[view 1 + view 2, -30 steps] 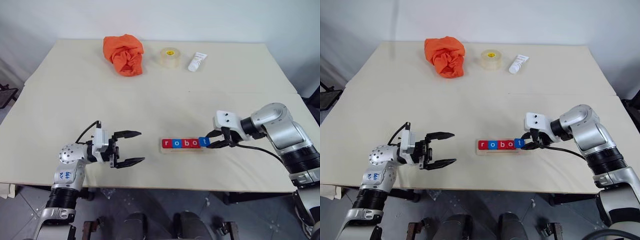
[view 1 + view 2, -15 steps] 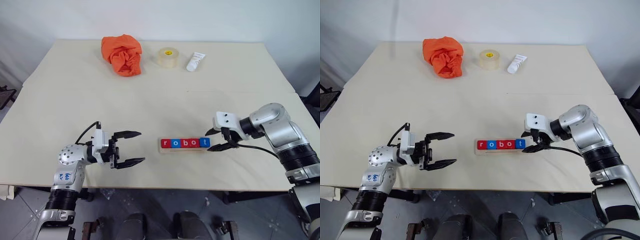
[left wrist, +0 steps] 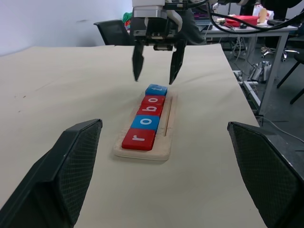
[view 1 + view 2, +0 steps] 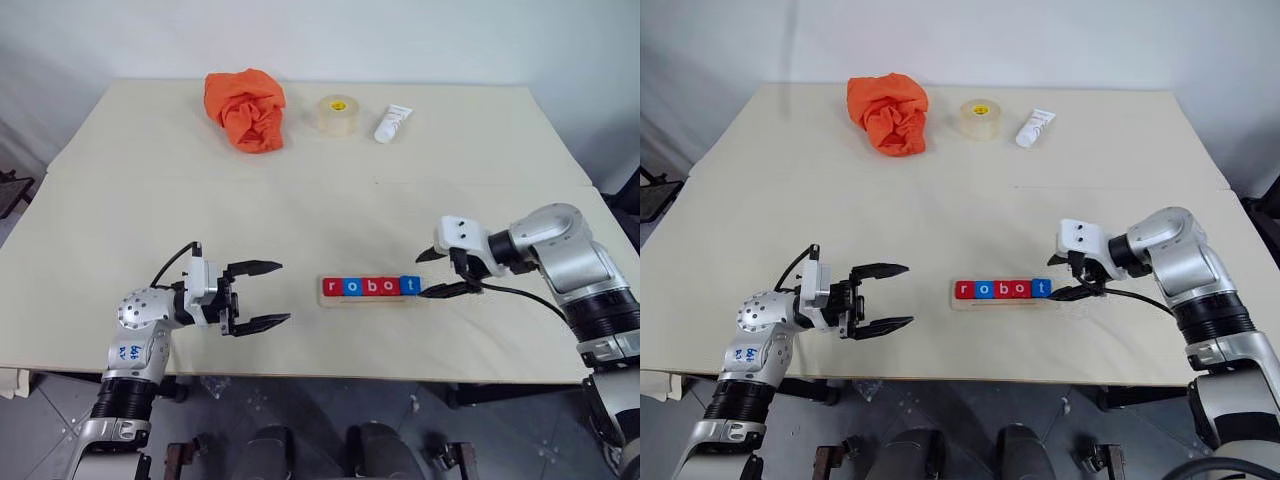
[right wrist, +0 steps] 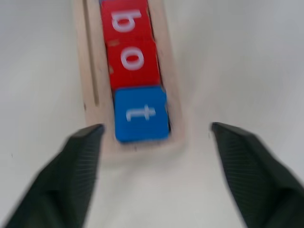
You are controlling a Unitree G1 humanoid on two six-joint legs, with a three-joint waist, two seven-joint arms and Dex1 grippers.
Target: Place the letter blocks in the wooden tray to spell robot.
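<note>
Left gripper (image 4: 258, 295): held level just above the beige table (image 4: 300, 190), pointed toward the tiles, well apart from them; its two black fingers are spread wide and nothing is held.
Five small flat square letter blocks (image 4: 371, 286): seated in a row in the thin pale wooden tray (image 3: 167, 124) near the table's front edge, read as r, o, b, o, t; red, blue, red, red, blue.
Right gripper (image 4: 442, 272): tilted downward toward the blue t block (image 5: 140, 113), just beyond the tray's end, apart from it; its fingers are parted and empty.
Step in hand: the spelling is judged complete, with the last tile released.
Next move: a brief closing of the right fingers to straighten the t block, then a clear withdrawal of the right arm is called for, without the tray being nudged.
</note>
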